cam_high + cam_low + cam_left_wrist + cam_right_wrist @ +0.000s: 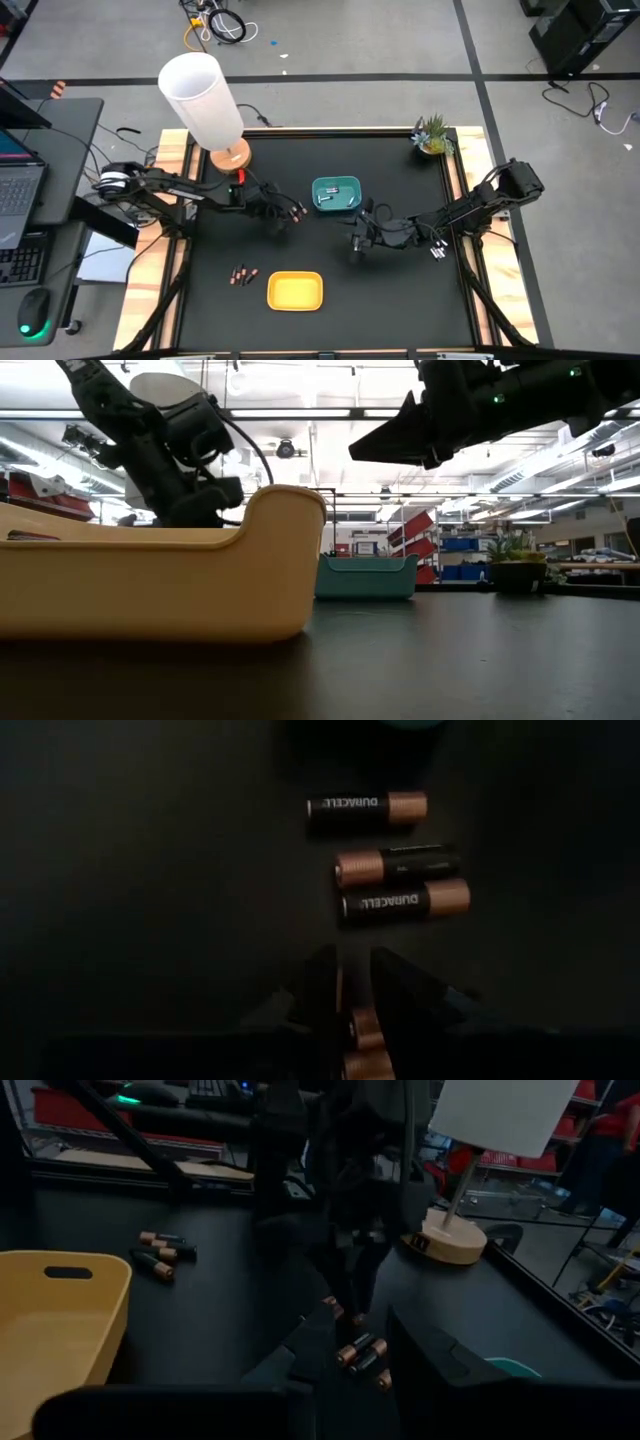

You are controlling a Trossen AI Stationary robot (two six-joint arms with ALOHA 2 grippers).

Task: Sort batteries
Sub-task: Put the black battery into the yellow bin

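Observation:
My left gripper is left of the table's middle, tipped down and open above copper-ended batteries. Just beyond its fingertips three dark, copper-ended batteries lie side by side on the black table. Another small group of batteries lies left of the yellow tray. The teal tray holds a few batteries. My right gripper hangs below the teal tray in the high view, off the table. Its fingers stand slightly apart with nothing showing between them. My left gripper holds no battery between its two fingers, and the copper ends of batteries show in the gap. The fingers slant down from the table's left side, and the batteries under them lie across them. I cannot tell whether those batteries touch the table.
A white lamp on a wooden base stands at the far left. A small potted plant sits at the far right corner. Bare black table lies right of the yellow tray and along the near edge.

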